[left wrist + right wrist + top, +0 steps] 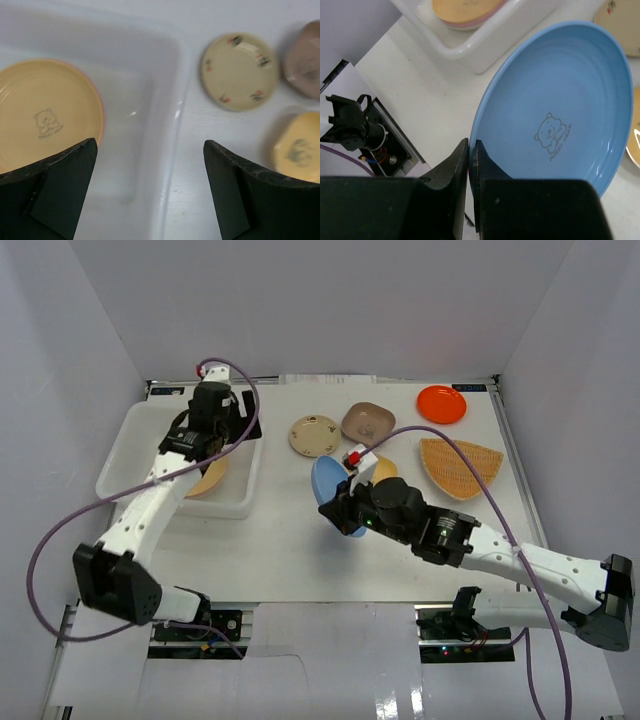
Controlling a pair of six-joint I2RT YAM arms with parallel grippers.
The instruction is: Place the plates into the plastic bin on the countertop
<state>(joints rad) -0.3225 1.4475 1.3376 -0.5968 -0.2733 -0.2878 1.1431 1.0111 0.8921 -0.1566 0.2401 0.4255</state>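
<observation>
My right gripper [345, 512] [470, 150] is shut on the rim of a round blue plate [328, 490] [560, 100] and holds it tilted on edge above the countertop [280, 550], right of the plastic bin [130, 465] [485, 45]. My left gripper [235, 425] [150, 190] is open and empty above the bin's right wall [175, 115]. A tan plate [210, 480] [45, 115] [465, 7] lies in the bin on a pink plate [100, 107]. On the countertop lie a cream plate [315, 435] [240, 72], a brown one [367, 422] [305, 60] and a yellow one [384, 468] [300, 147].
An orange-red plate [441, 404] lies at the back right and an orange woven fan-shaped plate [460, 467] at the right. White panels wall the countertop at the back and sides. Purple cables loop over both arms. The table's front edge with fittings [365, 135] lies below the blue plate.
</observation>
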